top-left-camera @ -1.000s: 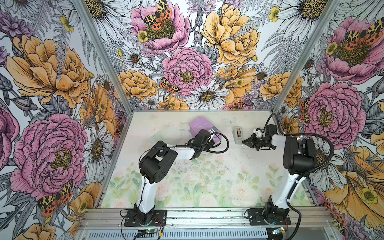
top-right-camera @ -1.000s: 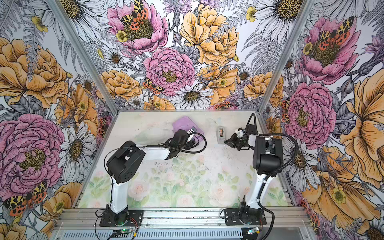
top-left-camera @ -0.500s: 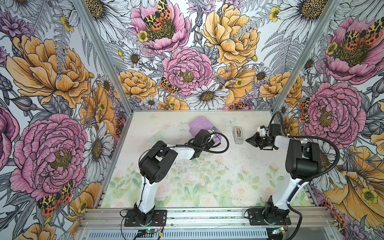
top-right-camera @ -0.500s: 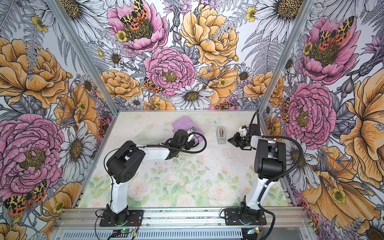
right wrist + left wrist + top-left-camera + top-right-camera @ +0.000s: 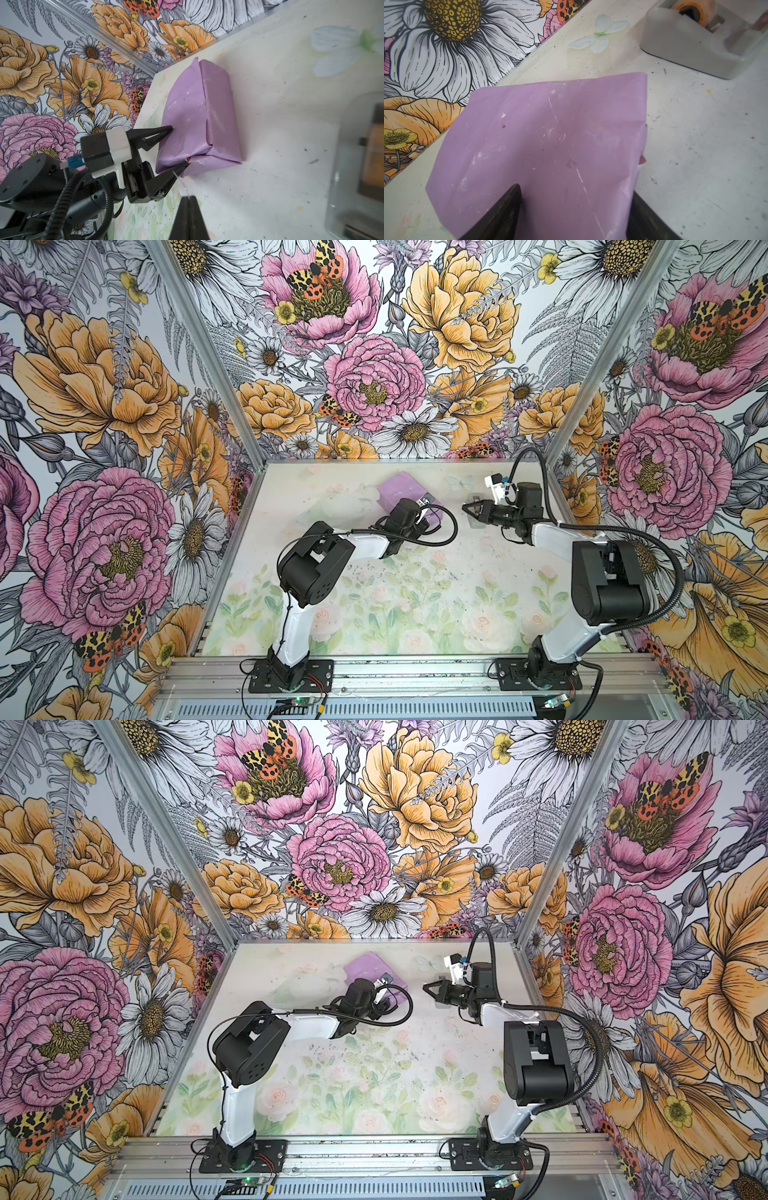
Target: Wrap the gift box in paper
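**Operator:** What finish does the wrapping have?

**Technician:** The paper (image 5: 197,116) is thin and smooth with a faint sheen. It carries sharp creases and white scuff marks.

**Operator:** And the work surface?

**Technician:** The table (image 5: 706,145) is a matt printed sheet, scratched and specked with dark grit.

**Operator:** List the hardware.

**Technician:**
- The tape dispenser (image 5: 685,47) is smooth, matt grey plastic.
- The left gripper (image 5: 176,148) has matt black plastic fingers (image 5: 164,129).
- The arm shells (image 5: 291,626) are glossy white plastic.
- The cable conduit (image 5: 682,580) is ribbed black plastic.
- The base rail (image 5: 415,672) is bare, dull silver metal.
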Robot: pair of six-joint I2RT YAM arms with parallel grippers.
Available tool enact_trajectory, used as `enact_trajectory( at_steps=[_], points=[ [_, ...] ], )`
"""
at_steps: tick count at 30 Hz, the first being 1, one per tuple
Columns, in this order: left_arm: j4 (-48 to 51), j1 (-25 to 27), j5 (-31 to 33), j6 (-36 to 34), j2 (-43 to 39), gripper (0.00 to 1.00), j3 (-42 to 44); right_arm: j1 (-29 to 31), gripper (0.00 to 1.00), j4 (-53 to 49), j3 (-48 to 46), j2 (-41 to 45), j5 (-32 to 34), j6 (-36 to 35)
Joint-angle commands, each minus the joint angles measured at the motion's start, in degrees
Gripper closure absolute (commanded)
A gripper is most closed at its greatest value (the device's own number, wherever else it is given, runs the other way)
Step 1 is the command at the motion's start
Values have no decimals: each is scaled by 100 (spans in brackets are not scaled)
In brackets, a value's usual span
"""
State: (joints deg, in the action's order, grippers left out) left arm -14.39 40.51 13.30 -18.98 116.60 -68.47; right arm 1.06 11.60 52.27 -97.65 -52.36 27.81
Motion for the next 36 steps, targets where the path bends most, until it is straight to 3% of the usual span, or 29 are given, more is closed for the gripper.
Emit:
enact_trajectory(
  at_steps=[1,11,36],
  points=[
    [736,-131,-318,158,163,25,207,236,100,764,102,-287,-2,59],
    [735,-131,-327,158,170,25,217,827,100,1323,669,-1042,28,241],
    [734,-132,-337,167,170,25,237,1112,100,1506,1433,-1955,128,332]
  ],
)
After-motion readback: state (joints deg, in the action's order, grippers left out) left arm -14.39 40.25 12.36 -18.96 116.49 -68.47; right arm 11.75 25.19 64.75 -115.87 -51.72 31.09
